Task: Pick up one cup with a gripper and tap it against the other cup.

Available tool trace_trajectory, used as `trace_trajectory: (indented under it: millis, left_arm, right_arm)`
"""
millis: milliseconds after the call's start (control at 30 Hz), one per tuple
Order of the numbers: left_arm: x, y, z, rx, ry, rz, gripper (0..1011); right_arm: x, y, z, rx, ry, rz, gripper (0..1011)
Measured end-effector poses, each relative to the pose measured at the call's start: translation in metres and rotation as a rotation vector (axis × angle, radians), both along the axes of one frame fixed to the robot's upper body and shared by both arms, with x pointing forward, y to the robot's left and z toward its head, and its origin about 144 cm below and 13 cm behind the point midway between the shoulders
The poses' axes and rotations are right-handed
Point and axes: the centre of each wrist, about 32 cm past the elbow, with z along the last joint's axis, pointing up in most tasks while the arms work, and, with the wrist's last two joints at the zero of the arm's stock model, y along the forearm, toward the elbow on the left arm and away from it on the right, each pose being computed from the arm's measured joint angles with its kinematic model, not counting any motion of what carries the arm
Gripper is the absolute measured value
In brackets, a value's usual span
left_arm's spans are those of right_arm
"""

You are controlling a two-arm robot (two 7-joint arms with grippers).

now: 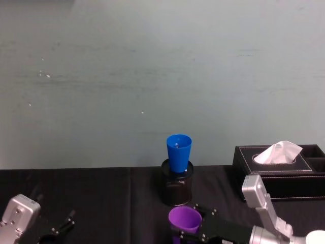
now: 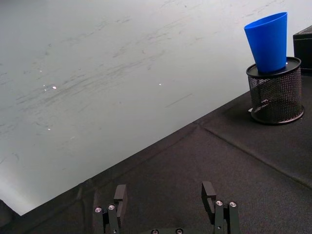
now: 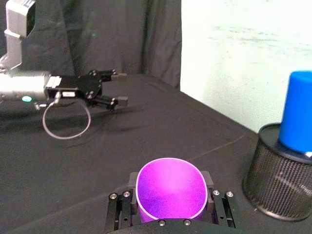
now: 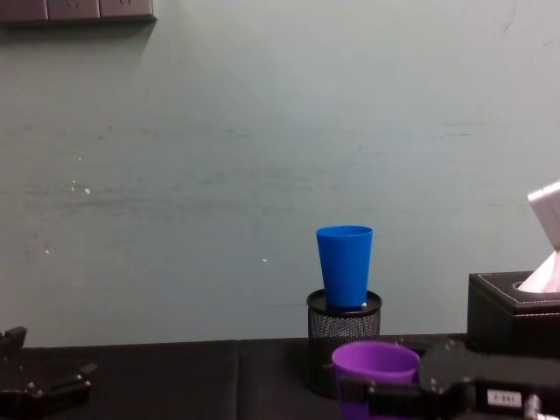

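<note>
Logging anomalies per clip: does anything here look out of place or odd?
The blue cup stands upright on top of the upturned black mesh pen holder, not on the table. The right claw holds the purple cup upright.

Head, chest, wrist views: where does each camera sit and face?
Head: up high, looking down at blue cup on upturned mesh pen holder; left gripper and right gripper at the bottom edge.
Chest: lower, looking level; right gripper holds purple cup.
Left wrist: on left arm, facing blue cup past open left gripper.
Right wrist: on right arm, looking over purple cup; left gripper beyond.
Shared: all four show the blue cup.
</note>
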Motion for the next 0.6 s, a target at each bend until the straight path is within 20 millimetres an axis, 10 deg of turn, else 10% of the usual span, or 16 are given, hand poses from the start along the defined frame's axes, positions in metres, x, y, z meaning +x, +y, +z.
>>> trace_trajectory:
  millis: [600]
  left_arm:
    - [0.0, 0.0, 0.0, 0.0, 0.0, 0.0, 1000]
  right_arm:
    - [0.045, 0.001, 0.058, -0.01, -0.032, -0.044, 751]
